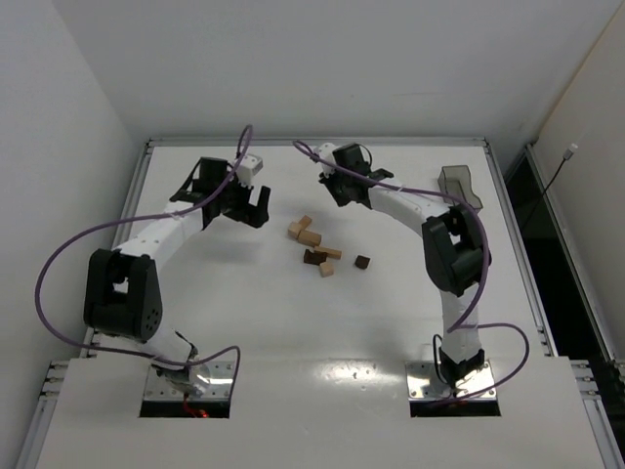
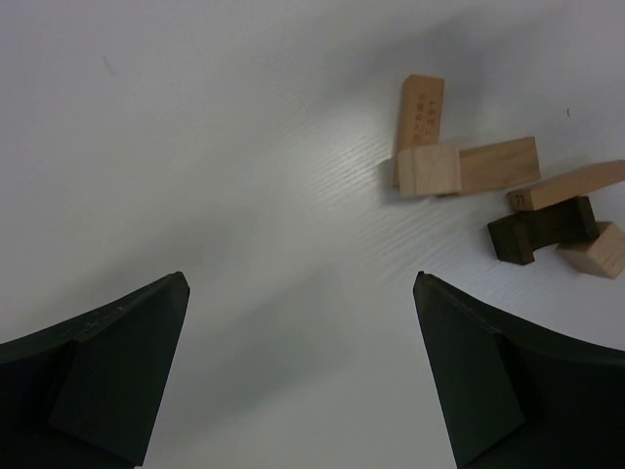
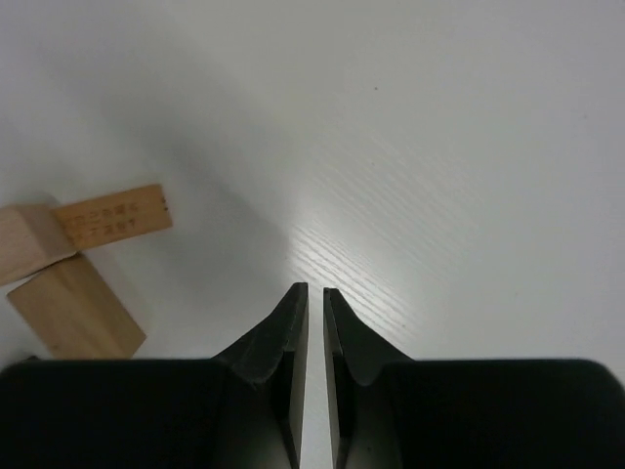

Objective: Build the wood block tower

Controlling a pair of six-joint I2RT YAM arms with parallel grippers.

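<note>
Off at the tabletop's (image 1: 244, 322) far-right corner sits a translucent grey plastic bin (image 1: 461, 184); left jaws gape empty, right jaws pinched together, empty.

Small dotted print on tan wood blocks (image 2: 422, 107), illegible.

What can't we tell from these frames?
- Top view: blocks overlap and are too small to count.
- Left wrist: right edge cuts off the long block.
- Right wrist: left edge cuts off the pale block; print on the stamped block is blurred.
- Top view: bin too small to see inside.
</note>
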